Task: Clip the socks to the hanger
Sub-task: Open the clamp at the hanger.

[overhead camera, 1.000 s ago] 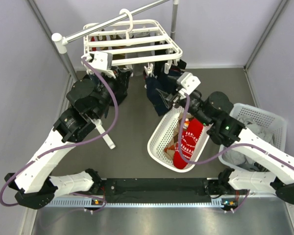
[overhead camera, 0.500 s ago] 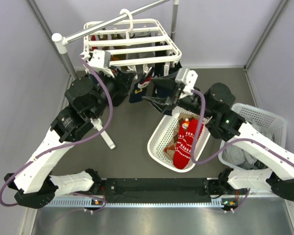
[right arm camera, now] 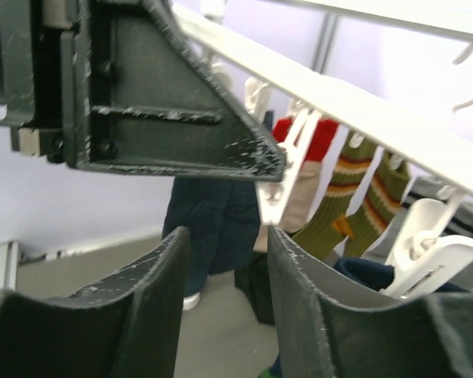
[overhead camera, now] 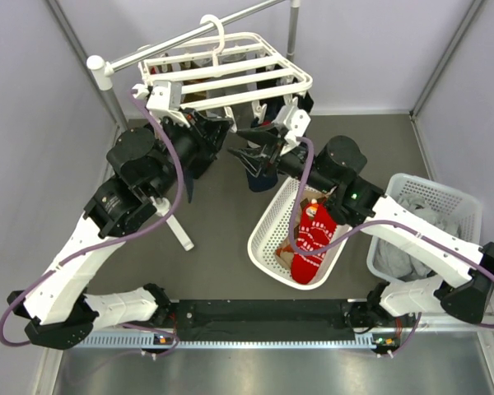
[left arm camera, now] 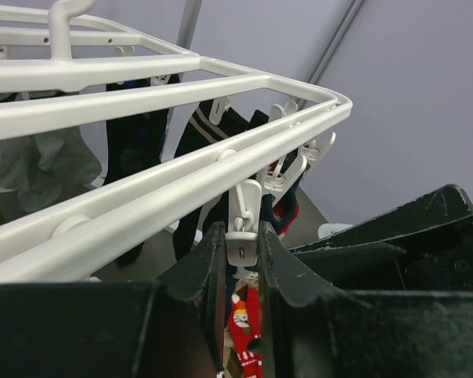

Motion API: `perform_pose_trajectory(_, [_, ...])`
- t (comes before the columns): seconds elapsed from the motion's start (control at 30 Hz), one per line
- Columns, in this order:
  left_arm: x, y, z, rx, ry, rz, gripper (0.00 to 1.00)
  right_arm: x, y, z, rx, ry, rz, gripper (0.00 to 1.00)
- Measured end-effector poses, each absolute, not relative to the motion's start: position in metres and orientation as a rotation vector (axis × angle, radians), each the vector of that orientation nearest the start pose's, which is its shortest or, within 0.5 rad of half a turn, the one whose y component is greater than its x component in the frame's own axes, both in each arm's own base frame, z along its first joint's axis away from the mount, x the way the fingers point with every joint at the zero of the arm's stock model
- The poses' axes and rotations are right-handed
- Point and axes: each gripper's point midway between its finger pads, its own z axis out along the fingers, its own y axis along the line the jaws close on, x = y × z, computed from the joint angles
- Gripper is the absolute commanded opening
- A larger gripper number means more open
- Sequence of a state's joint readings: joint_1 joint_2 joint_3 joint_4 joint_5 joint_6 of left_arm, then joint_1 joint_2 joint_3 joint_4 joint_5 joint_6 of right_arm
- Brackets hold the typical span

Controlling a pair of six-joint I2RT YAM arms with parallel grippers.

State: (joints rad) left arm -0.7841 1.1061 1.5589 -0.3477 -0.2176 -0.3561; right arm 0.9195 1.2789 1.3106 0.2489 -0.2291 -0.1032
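Observation:
The white hanger (overhead camera: 230, 78) hangs from a rail at the back, with several socks clipped under it. My left gripper (overhead camera: 222, 130) reaches up to its front bar (left arm camera: 142, 197) and is shut on a dangling white clip (left arm camera: 242, 250). My right gripper (overhead camera: 240, 145) points at the left one, close below the same bar. Its jaws stand open, and nothing shows between them (right arm camera: 227, 236). A navy sock (overhead camera: 260, 174) hangs just past and below its fingers (right arm camera: 213, 220); I cannot tell what holds its top. A red sock with white snowflakes (overhead camera: 313, 234) lies in the white basket (overhead camera: 267, 222).
A second white basket (overhead camera: 457, 206) with grey laundry stands at the right. Olive striped socks (right arm camera: 339, 213) and more white clips (right arm camera: 433, 244) hang along the hanger. The rail's stand (overhead camera: 107, 90) rises at the left. Grey walls close in both sides.
My right arm has moved a little left near the hanger's front bar, the navy sock not moving with it, and its jaws have narrowed. The left gripper stays on the clip.

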Motion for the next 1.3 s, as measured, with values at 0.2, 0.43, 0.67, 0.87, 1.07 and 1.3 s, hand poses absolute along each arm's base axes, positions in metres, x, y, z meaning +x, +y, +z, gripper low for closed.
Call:
perform_pose_trajectory(0.2, [0.262, -0.229, 0.504, 0.124, 1.496, -0.784, 0.0, 0.241, 0.362, 0.477, -0.757, 1.029, 0.825, 0.39])
perform_pose_trajectory(0.43, [0.263, -0.235, 0.499, 0.131, 1.518, -0.805, 0.0, 0.247, 0.361, 0.489, -0.708, 0.994, 0.812, 0.39])
perform_pose_trajectory(0.67, [0.263, -0.235, 0.497, 0.132, 1.525, -0.805, 0.0, 0.254, 0.367, 0.479, -0.711, 1.016, 0.804, 0.38])
perform_pose_trajectory(0.87, [0.263, -0.235, 0.497, 0.129, 1.525, -0.808, 0.0, 0.255, 0.367, 0.479, -0.704, 1.016, 0.799, 0.19])
perform_pose_trajectory(1.07, [0.262, -0.234, 0.498, 0.128, 1.523, -0.809, 0.25, 0.257, 0.366, 0.48, -0.692, 1.02, 0.794, 0.0])
perform_pose_trajectory(1.3, [0.255, -0.227, 0.504, 0.123, 1.503, -0.812, 0.56, 0.256, 0.366, 0.48, -0.675, 1.026, 0.823, 0.0])
